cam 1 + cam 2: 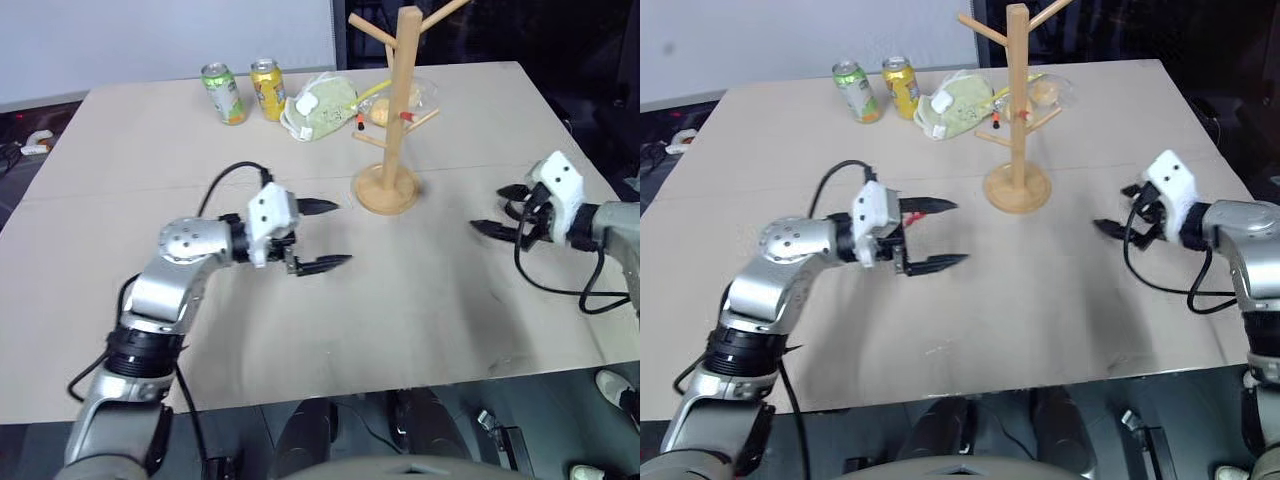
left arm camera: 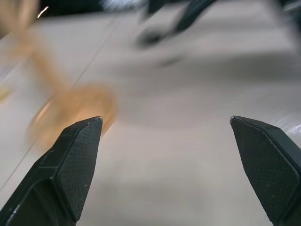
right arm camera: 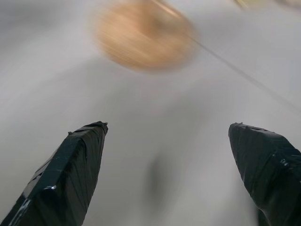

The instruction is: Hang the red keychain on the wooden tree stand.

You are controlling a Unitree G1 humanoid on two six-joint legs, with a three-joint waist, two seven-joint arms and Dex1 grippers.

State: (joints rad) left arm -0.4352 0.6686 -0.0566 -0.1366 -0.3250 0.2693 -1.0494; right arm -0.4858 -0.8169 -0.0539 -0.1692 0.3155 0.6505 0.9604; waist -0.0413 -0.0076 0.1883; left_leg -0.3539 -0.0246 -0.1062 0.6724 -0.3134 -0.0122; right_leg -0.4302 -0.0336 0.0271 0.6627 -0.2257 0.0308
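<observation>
Cans first: we see a green can (image 1: pixel 224 92) and a yellow can (image 1: pixel 267 88) standing upright side by side at the far edge of the table (image 1: pixel 430 320), tops too small for us to tell what they hold. Just beside the yellow one lies a pale green and white cloth item. Next to it stands the wooden tree stand (image 1: pixel 392 120), upright on its round base, and by our left gripper's fingers is a small red thing that we take for the red keychain (image 1: pixel 358 124), though it is too small to be sure. Our left gripper (image 1: pixel 322 236) hovers near the stand's base with its fingers wide apart and nothing between them. Our right gripper (image 1: pixel 497 212) hangs on the stand's other side, well apart from it, fingers likewise spread and empty.
</observation>
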